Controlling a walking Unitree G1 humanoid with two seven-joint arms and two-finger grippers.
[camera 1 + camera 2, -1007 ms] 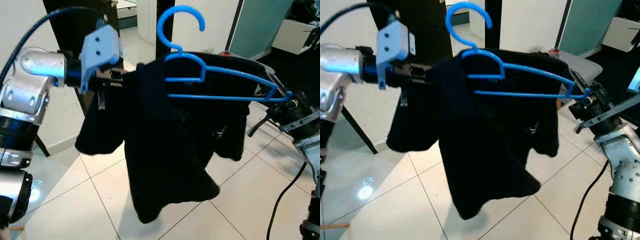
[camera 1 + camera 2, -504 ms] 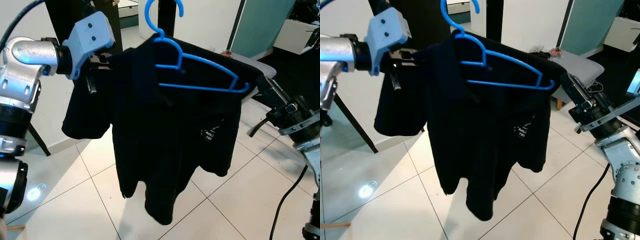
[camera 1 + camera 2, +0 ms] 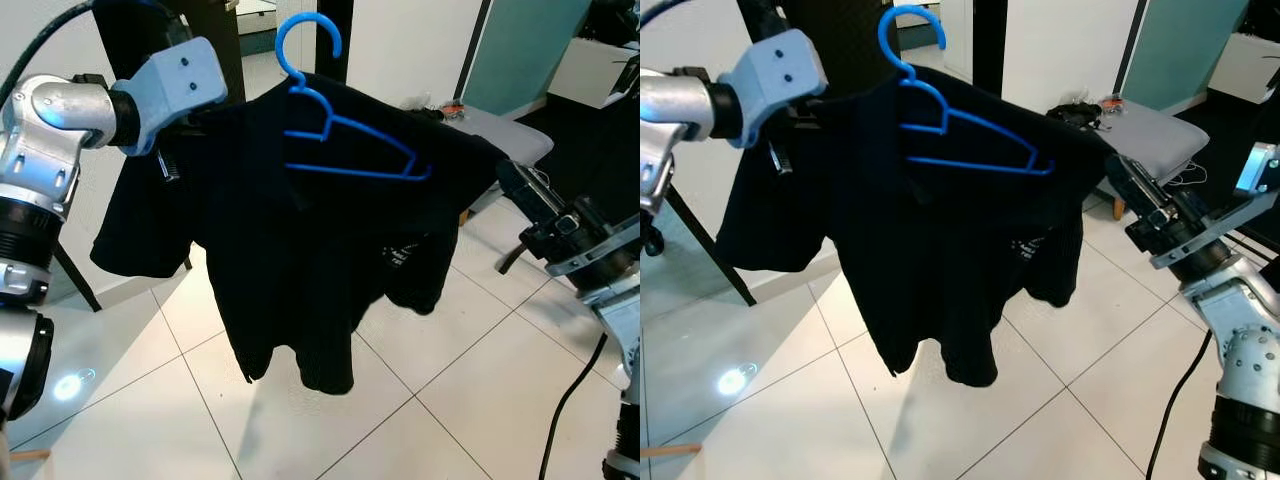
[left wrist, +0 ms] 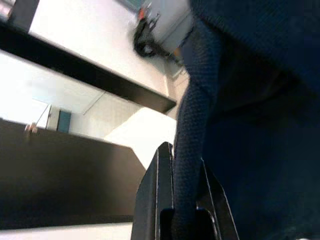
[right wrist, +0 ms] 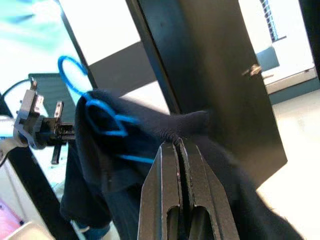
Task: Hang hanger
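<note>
A black shirt (image 3: 300,250) on a blue hanger (image 3: 335,140) is stretched across the upper middle of the frame, above the white tiled floor (image 3: 450,400). The left tool (image 4: 181,190) is clamped on the shirt's edge at upper left — fabric pinched between its fingers. The right tool (image 5: 178,150), at right, is pressed together on the opposite shoulder of the shirt. The hook points up, free of any rail.

hanger (image 3: 330,130): shifted toward robot's left | shirt (image 3: 300,260): now hangs flatter, spread wider
</note>
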